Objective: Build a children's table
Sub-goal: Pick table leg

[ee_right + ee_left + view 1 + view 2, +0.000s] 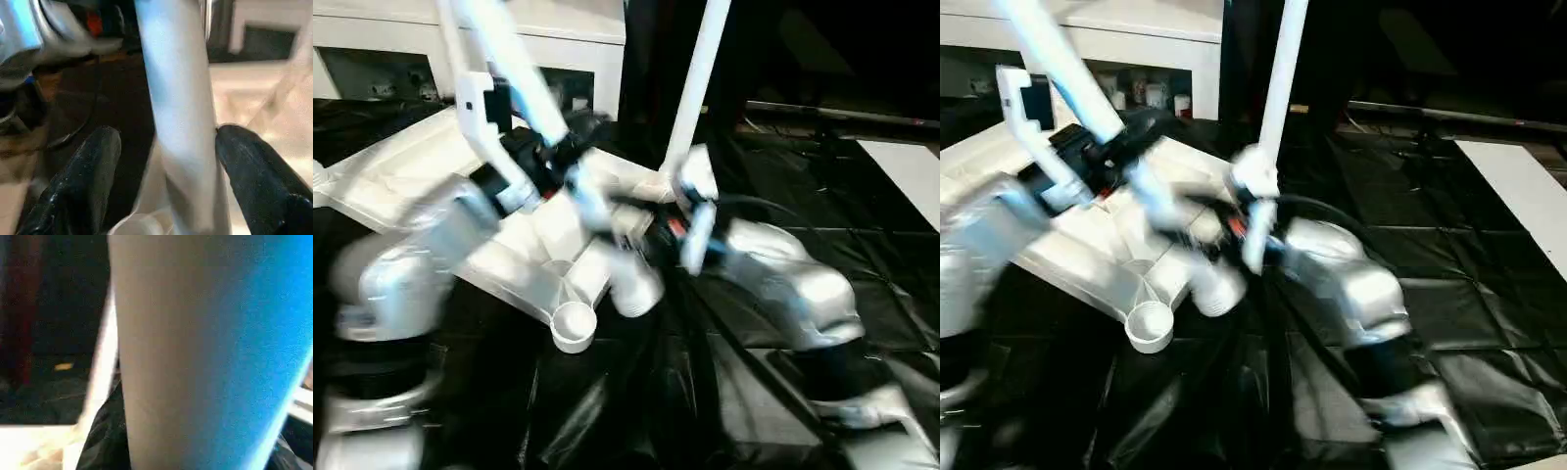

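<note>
Heavy motion blur in head views: both forearms (431,245) smeared, esp centre frame. Black sheet (724,392) dim, crinkle highlights at 5-6 o'clock, light seems from overhead. White tabletop (401,186) near blown out at 9-10 o'clock. Upright leg (697,78) at 12 o'clock fairly crisp, leaning leg (509,69) streaked w/ blue fringe. Left wrist cam: leg (205,352) too close, out of focus, blue cast on one flank. Right wrist cam soft, finger (78,186) glossy w/ specular spots, bg bright + washed.

Both silver forearms converge at centre, the left gripper (543,157) blurred at a white leg (509,59), the right gripper (166,161) with black fingers (83,181) spread either side of the same leg (178,112).
</note>
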Controlling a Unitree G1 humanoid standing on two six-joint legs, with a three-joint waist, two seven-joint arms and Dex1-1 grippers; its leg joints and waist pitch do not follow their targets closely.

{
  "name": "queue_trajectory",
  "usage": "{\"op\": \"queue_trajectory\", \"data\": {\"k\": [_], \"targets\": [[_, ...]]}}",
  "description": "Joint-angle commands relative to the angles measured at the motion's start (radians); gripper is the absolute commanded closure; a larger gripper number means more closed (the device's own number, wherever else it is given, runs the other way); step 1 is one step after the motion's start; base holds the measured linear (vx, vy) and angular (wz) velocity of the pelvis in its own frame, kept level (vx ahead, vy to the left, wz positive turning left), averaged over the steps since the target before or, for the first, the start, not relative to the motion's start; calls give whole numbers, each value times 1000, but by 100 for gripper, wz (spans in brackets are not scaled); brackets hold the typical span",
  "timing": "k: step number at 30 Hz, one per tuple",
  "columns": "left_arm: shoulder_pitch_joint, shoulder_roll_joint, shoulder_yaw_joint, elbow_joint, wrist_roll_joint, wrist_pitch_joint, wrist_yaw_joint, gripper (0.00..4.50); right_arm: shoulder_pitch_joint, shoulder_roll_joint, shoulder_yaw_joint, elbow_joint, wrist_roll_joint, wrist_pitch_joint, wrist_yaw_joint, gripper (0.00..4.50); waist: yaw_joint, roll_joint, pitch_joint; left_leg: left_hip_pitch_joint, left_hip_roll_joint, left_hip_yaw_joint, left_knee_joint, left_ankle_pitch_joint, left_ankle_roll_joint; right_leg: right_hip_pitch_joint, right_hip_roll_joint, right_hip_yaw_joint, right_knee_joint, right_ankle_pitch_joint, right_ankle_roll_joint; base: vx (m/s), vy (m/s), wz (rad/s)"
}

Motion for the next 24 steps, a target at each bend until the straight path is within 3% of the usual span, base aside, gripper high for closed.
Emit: {"op": "queue_trajectory", "data": {"k": [1,4,5,8,10,13,18,24], "targets": [[-32,-9,0,6,-4,0,-18,305,-1,-21,19,-33,15,70,18,119,1,14,-65,9,54,-19,-83,-110,-33,61,-89,64,-75,-198,-141,0,0,0],[-91,-25,45,78,-6,-6,35,308,-9,-30,23,-35,-7,62,12,119,5,20,-64,15,50,-17,-80,-141,-47,54,-86,64,-84,-257,-125,0,0,0],[-91,-23,45,82,-5,-9,33,309,-10,-30,23,-34,-10,58,11,119,6,18,-64,15,49,-17,-80,-146,-47,53,-86,64,-87,-268,-121,0,0,0],[-86,-11,48,89,-17,-21,3,310,-18,-35,9,-18,-18,48,-2,119,3,19,-64,8,51,-23,-84,-154,-54,59,-88,61,-86,-288,-107,0,0,0],[-81,-5,43,77,-26,-22,-31,310,-17,-46,14,-12,-26,48,7,119,4,22,-67,10,53,-23,-83,-142,-51,57,-87,61,-83,-257,-117,0,0,0],[-91,3,42,64,-39,-34,-96,310,-7,-93,56,4,-57,53,55,119,6,19,-67,9,53,-22,-82,-126,-47,59,-86,61,-79,-220,-131,0,0,0],[-123,22,49,85,-49,-42,-150,310,-13,-104,73,52,-94,52,57,119,7,18,-68,6,52,-21,-81,-112,-44,61,-88,61,-76,-205,-145,0,0,0],[-144,54,82,44,-155,-15,-272,310,-26,-103,88,113,-145,-20,50,119,5,18,-68,4,52,-21,-81,-119,-55,63,-90,61,-74,-211,-159,0,0,0]]}}
